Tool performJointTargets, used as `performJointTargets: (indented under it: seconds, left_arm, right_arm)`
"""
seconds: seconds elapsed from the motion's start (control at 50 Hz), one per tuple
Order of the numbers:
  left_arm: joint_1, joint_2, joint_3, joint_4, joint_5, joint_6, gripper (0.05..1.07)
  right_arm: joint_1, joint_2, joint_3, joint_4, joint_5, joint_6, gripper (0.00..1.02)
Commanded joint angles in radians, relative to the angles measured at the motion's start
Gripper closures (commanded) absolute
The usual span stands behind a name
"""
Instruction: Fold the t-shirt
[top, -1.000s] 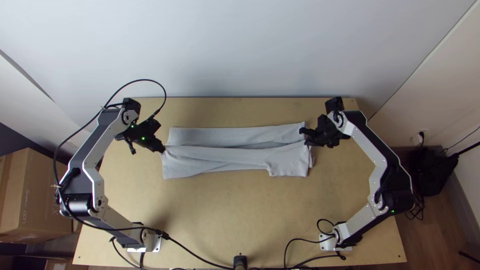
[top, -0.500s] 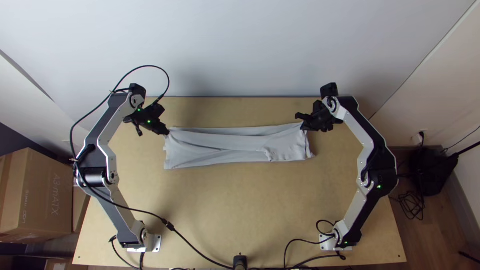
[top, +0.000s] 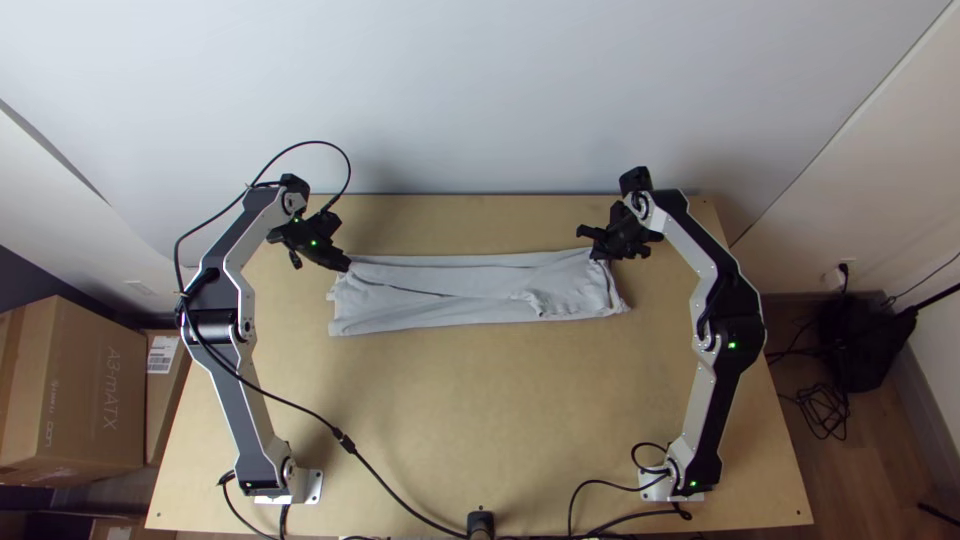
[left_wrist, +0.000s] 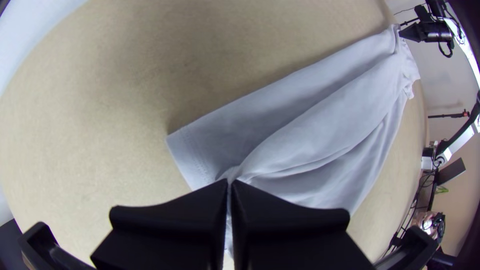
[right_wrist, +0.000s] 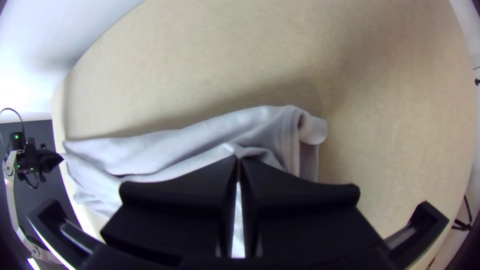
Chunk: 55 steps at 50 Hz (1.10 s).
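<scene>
- The t-shirt (top: 450, 290) lies folded in a long, narrow, wrinkled strip across the desk (top: 450, 420), nearer its far edge.
- The left hand (top: 346, 266) is closed, pinching cloth at the strip's left end.
- The right hand (top: 598, 254) is closed too, gripping a bit of cloth near the right end.
- A cardboard box (top: 70, 390) stands left of the desk.
- A black cable (top: 290, 402) hangs along the left arm.
</scene>
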Motion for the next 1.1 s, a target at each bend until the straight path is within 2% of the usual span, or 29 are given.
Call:
performJointTargets:
  seconds: [0.0,0.08,0.1,0.12,0.18,0.26,0.46,0.52,0.64,0.72,0.8,0.82,0.9,0.94,1.02,1.08]
  left_arm:
    - [-0.004,0.019,0.008,0.0,0.013,-0.023,1.04]
    - [-0.002,0.017,-0.009,0.023,0.011,-0.038,1.03]
    - [-0.001,0.016,-0.012,0.028,0.013,-0.044,0.97]
    - [-0.001,0.014,-0.014,0.028,0.013,-0.053,0.86]
    - [0.004,-0.001,-0.031,0.038,0.013,-0.056,0.4]
    - [0.01,-0.043,-0.063,0.078,0.014,-0.056,0.09]
    - [0.073,-0.141,-0.115,0.098,0.143,-0.056,0.1]
    - [0.093,-0.167,-0.127,0.081,0.177,-0.058,0.1]
    - [0.136,-0.224,-0.187,0.069,0.258,-0.053,0.1]
    - [0.162,-0.241,-0.227,0.064,0.278,-0.056,0.1]
    - [0.191,-0.245,-0.284,0.057,0.341,-0.05,0.1]
    - [0.197,-0.247,-0.302,0.052,0.353,-0.044,0.1]
    - [0.21,-0.247,-0.356,0.054,0.367,-0.041,0.1]
    - [0.214,-0.247,-0.384,0.063,0.373,-0.041,0.1]
    - [0.223,-0.241,-0.425,0.101,0.373,-0.05,0.1]
    - [0.231,-0.23,-0.45,0.133,0.372,-0.058,0.1]
  right_arm:
    - [0.006,0.042,0.034,0.002,0.024,0.016,1.0]
    - [0.006,0.048,0.037,0.007,0.036,0.016,1.0]
    - [0.006,0.048,0.037,0.008,0.041,0.016,0.99]
    - [0.006,0.048,0.036,0.01,0.044,0.016,0.94]
    - [0.006,0.033,0.034,0.01,0.044,0.016,0.71]
    - [0.006,-0.012,0.034,0.011,0.044,0.016,0.47]
    - [0.001,-0.184,-0.037,0.053,0.044,0.013,0.11]
    - [0.001,-0.24,-0.069,0.073,0.042,0.016,0.06]
    - [-0.005,-0.345,-0.129,0.105,0.041,0.017,0.06]
    - [-0.005,-0.398,-0.152,0.105,0.012,0.036,0.05]
    - [-0.013,-0.438,-0.158,0.105,-0.071,0.074,0.04]
    - [-0.017,-0.447,-0.156,0.103,-0.119,0.089,0.04]
    - [-0.065,-0.46,-0.144,0.102,-0.404,0.224,0.04]
    - [-0.074,-0.467,-0.147,0.102,-0.496,0.261,0.04]
    - [-0.079,-0.483,-0.149,0.102,-0.622,0.302,0.04]
    - [-0.079,-0.492,-0.142,0.105,-0.674,0.325,0.04]
